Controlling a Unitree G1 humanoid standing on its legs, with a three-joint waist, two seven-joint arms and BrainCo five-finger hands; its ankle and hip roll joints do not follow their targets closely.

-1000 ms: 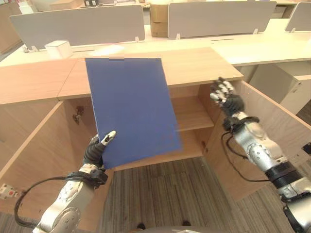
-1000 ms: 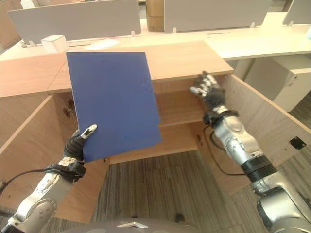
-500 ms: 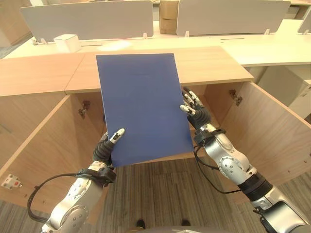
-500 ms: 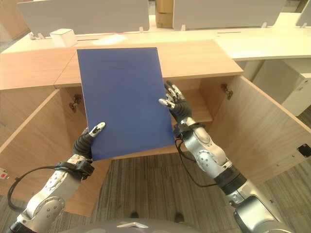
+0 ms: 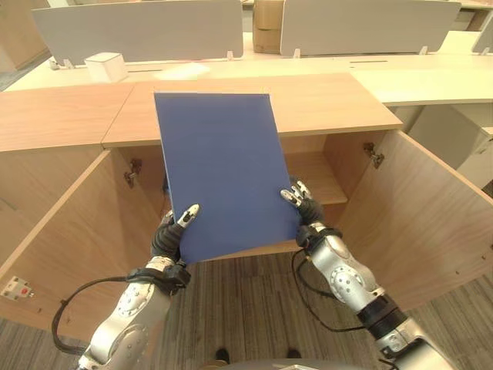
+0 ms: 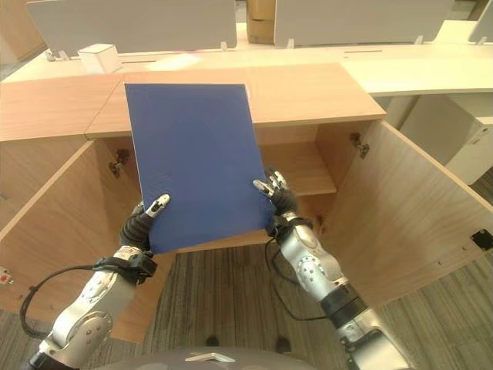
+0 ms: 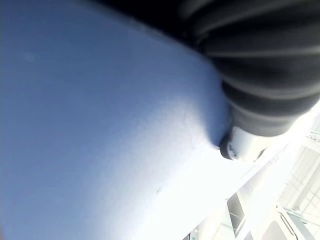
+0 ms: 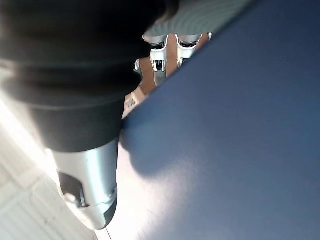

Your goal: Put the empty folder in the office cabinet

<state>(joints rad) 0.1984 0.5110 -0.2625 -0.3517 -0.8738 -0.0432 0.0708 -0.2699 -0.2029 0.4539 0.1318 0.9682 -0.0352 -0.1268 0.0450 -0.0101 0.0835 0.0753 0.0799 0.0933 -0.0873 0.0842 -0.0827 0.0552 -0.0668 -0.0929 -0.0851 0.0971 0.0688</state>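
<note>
Nearest the camera, at about 7 o'clock, the left hand [image 5: 171,233] pinches the lower left corner of the blue folder [image 5: 223,169], thumb laid on its front face and fingers clamped behind it. At about 5 o'clock the right hand [image 5: 300,206] is open at the folder's lower right edge; the right wrist view shows its thumb on one side and fingers [image 8: 159,56] spread on the other. Between both hands the folder stands nearly upright, tilted slightly toward 11 o'clock, in the air before the open office cabinet [image 5: 323,116]. Behind the folder, the cabinet's two doors stand swung wide, the left door [image 5: 69,231] at 9 o'clock and the right door [image 5: 408,216] at 3 o'clock, with an inner shelf [image 5: 312,176] showing beside the folder's right edge. Beyond the cabinet top, toward 12 o'clock, a pale bench [image 5: 431,77] carries grey divider panels [image 5: 139,27] and a small white box [image 5: 106,66] at 11 o'clock.
</note>
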